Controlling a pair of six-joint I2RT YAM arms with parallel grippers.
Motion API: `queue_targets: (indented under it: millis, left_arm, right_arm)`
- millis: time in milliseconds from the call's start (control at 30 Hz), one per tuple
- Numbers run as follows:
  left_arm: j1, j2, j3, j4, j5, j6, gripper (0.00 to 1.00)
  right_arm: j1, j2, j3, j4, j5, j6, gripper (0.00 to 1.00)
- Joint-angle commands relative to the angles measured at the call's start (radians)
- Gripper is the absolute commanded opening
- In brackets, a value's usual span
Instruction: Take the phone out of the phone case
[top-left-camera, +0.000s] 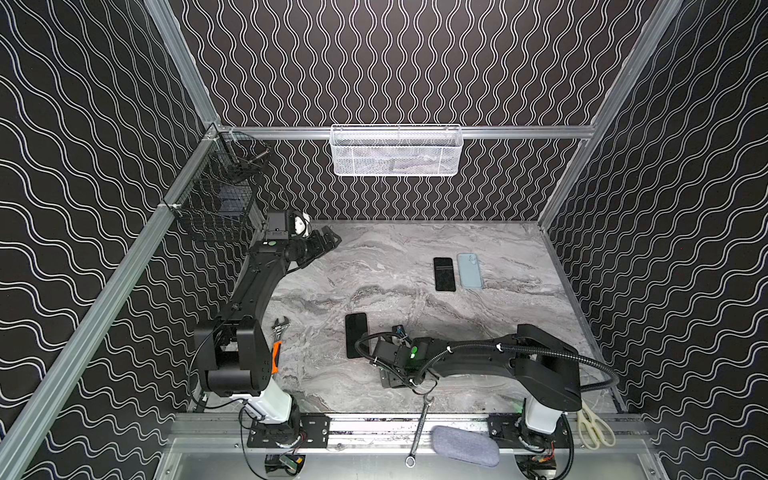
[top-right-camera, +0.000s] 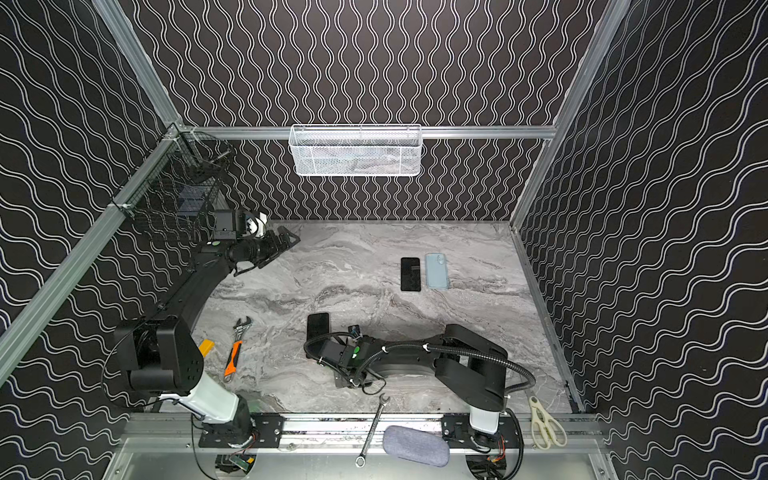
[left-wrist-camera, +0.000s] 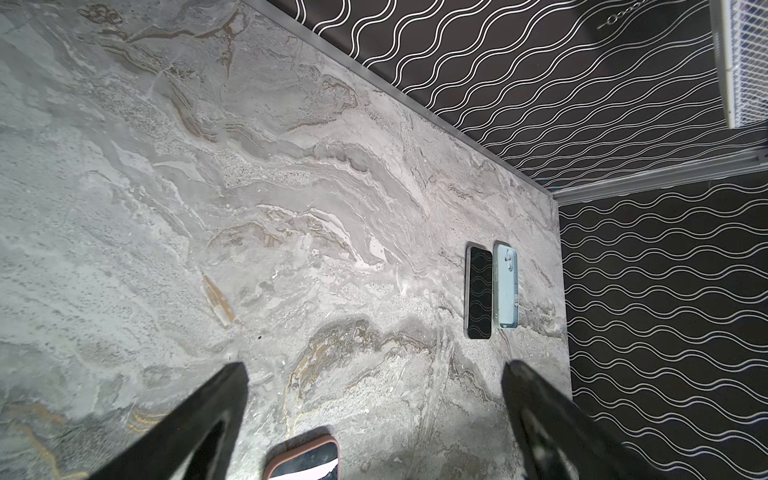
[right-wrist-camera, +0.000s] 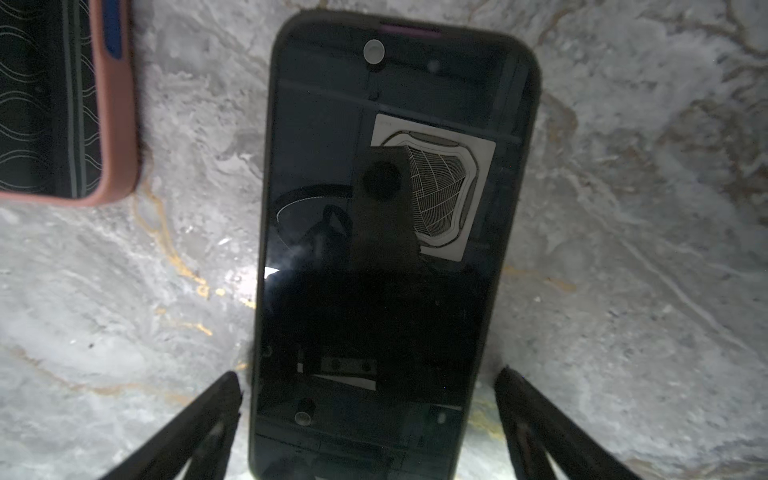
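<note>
Seemingly only part done, going by the layout. Far left, up near the back corner of the worktop (top-left-camera: 374, 266): left pincer (left-wrist-camera: 375, 368), jaws spread wide, nothing between them, well apart from every phone. Next along, flat on the marble: adjustable wrench (top-left-camera: 276, 353) with orange handle, no part in the job. Towards the middle: pink-cased phone (top-left-camera: 356, 330), screen up, still seated in its pink case (right-wrist-camera: 118, 124), so extraction there not yet done. Just beside it, seen from the right wrist: dark phone (right-wrist-camera: 386, 249), face up and flat, its near end lying between the tips of the right pincer (right-wrist-camera: 370, 374). Jaws there spread apart too, one to either side of the phone's edges, not visibly pressing, no clamp yet. Impossible to tell whether that dark rim belongs to a slim case or to the handset itself. Further right, towards the back: bare black phone (top-left-camera: 444, 274) and pale blue case (top-left-camera: 470, 271) side by side, nearly touching, apparently one pair already separated. Left to do, probably: closing on a cased handset, bracing the shell, peeling out the phone.
</note>
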Motion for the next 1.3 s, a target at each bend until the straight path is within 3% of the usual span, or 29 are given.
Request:
queue_targets:
  millis: [0,367,900,1067,1167,1267]
  left_arm:
    - [0.001,0.003,-0.001,0.02,0.0,-0.007,0.99]
    - [-0.001,0.015,-0.002,0.02,0.012,-0.012,0.99]
    - [-0.003,0.015,-0.002,0.02,0.0,-0.007,0.99]
    - [-0.003,0.018,-0.001,0.02,0.013,-0.012,0.99]
    - [-0.003,0.017,0.0,0.018,0.001,-0.006,0.99]
    - [-0.003,0.02,0.0,0.02,0.016,-0.012,0.99]
  right_arm:
    - [-0.004,-0.003,-0.006,-0.004,-0.013,-0.011,0.94]
    - [-0.007,0.022,0.001,0.004,-0.019,-0.043,0.86]
    - [-0.011,0.071,0.039,-0.025,-0.036,-0.067,0.87]
    - [-0.015,0.049,0.013,-0.008,-0.031,-0.052,0.82]
    - [-0.019,0.046,0.013,-0.033,-0.037,-0.05,0.89]
    - [-0.019,0.045,0.003,-0.034,-0.038,-0.054,0.88]
